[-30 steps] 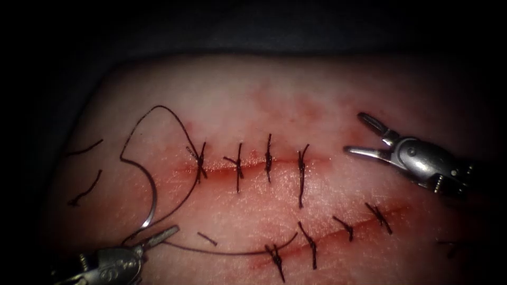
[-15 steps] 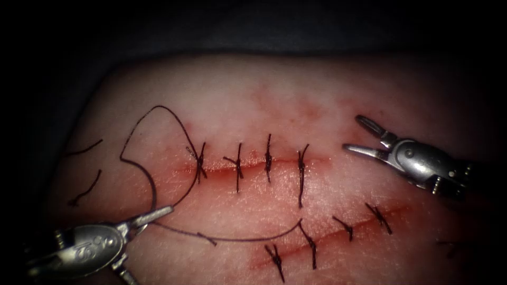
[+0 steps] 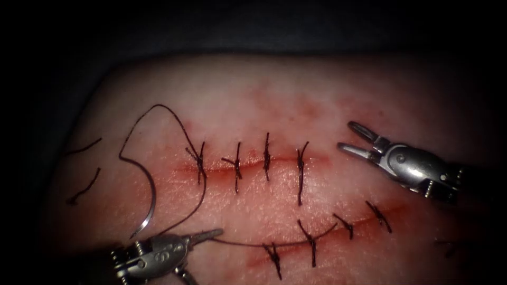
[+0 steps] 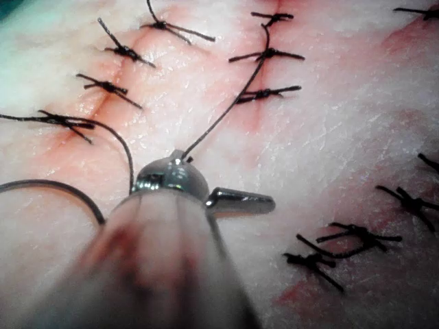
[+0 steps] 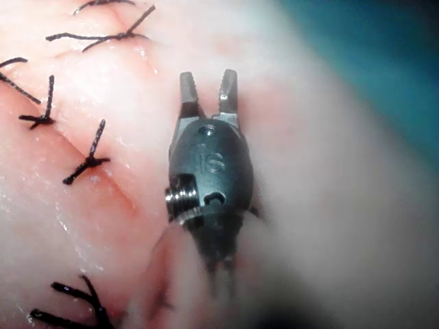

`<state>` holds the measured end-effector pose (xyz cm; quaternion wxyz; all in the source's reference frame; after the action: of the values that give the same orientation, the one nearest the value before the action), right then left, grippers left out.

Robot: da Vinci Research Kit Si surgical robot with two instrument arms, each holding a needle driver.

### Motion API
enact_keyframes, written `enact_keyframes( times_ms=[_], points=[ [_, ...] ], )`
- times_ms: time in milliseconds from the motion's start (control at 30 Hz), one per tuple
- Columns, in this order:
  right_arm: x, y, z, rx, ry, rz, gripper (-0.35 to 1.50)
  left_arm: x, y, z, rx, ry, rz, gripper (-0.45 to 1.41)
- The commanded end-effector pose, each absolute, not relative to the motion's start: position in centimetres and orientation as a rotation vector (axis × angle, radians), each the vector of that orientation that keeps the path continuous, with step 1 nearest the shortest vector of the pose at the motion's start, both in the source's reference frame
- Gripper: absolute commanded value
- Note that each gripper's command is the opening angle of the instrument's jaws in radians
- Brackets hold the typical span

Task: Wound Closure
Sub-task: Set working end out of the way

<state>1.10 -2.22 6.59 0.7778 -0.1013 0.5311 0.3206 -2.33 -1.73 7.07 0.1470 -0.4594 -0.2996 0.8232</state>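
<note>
One curved needle (image 3: pixel 149 203) lay free on the tissue (image 3: pixel 274 100), left of the upper cut (image 3: pixel 248 168) and not in it. Just below the needle, the left tool (image 3: pixel 211 234) was open at the thread (image 3: pixel 237 244). Right of that cut, the right tool (image 3: pixel 353 138) hovered spread, holding nothing.

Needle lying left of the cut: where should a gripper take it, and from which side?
Probably mid-curve on the needle, from its open left side: it lies on the tissue, not in it, arc bulging right, thread looping beyond. The left gripper is open at the thread; the right gripper is open, empty.
</note>
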Motion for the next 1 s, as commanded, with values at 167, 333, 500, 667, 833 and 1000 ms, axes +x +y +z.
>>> enact_keyframes(
  times_ms=[167, 333, 500, 667, 833, 1000],
  points=[
    [1.23, -2.2, 6.6, -0.217, 1.148, 0.691, 0.16, -1.97, -1.9, 7.4, -1.13, -0.8, 2.532, 1.08],
    [1.25, -2.2, 6.6, -0.212, 1.141, 0.688, 0.14, -1.61, -2.0, 7.4, -1.096, -0.777, 2.559, 1.08],
    [1.28, -2.2, 6.6, -0.214, 1.141, 0.689, 0.22, -1.44, -2.1, 7.0, -1.092, -0.731, 2.57, 1.08],
    [1.29, -2.2, 6.6, -0.213, 1.137, 0.686, 0.26, -1.66, -1.9, 6.4, -1.255, -0.66, 2.579, 1.08],
    [1.28, -2.2, 6.6, -0.212, 1.136, 0.683, 0.26, -2.0, -1.7, 6.0, -1.334, -0.69, 2.57, 1.06],
    [1.26, -2.2, 6.6, -0.208, 1.134, 0.678, 0.26, -2.42, -1.2, 5.8, -1.384, -0.656, 2.546, 1.03]
  ],
)
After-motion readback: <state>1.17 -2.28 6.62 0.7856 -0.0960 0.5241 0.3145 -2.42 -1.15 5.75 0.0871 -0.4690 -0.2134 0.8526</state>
